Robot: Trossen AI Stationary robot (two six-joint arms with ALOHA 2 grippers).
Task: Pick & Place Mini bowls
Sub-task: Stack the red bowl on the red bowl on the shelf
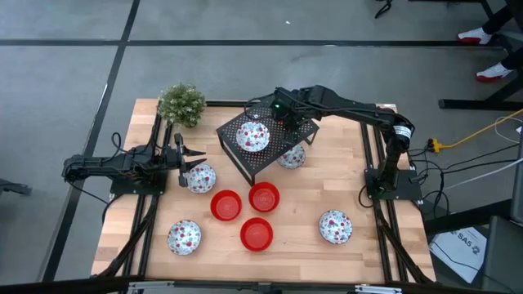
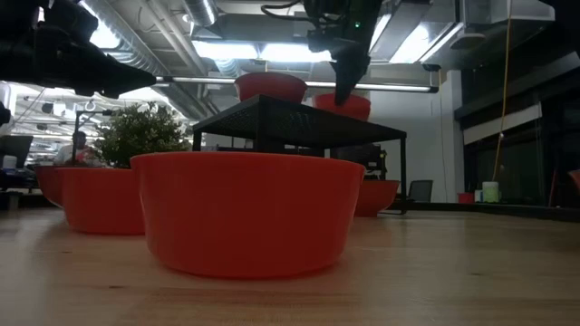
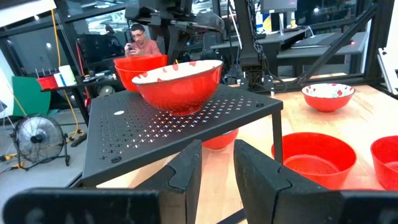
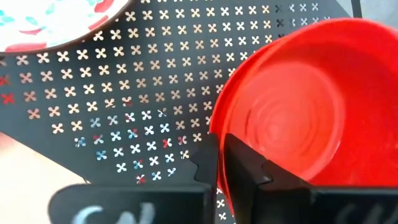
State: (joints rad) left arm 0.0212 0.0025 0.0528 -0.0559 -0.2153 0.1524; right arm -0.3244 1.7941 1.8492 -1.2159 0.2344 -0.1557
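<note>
Right wrist view: gripper (image 4: pixel 221 163) apparently pinching glossy red bowl (image 4: pixel 298 99).

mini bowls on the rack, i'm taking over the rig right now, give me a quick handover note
Right gripper: over the black rack, fingers pinching the rim of a plain red bowl on its top.
Left gripper: on the table's left side beside a speckled bowl, open, holding nothing.
Done: one speckled bowl sits on the rack top, with the red one next to it.
Left: three red bowls in the middle of the table, speckled ones at front left and front right, and one partly under the rack.
</note>
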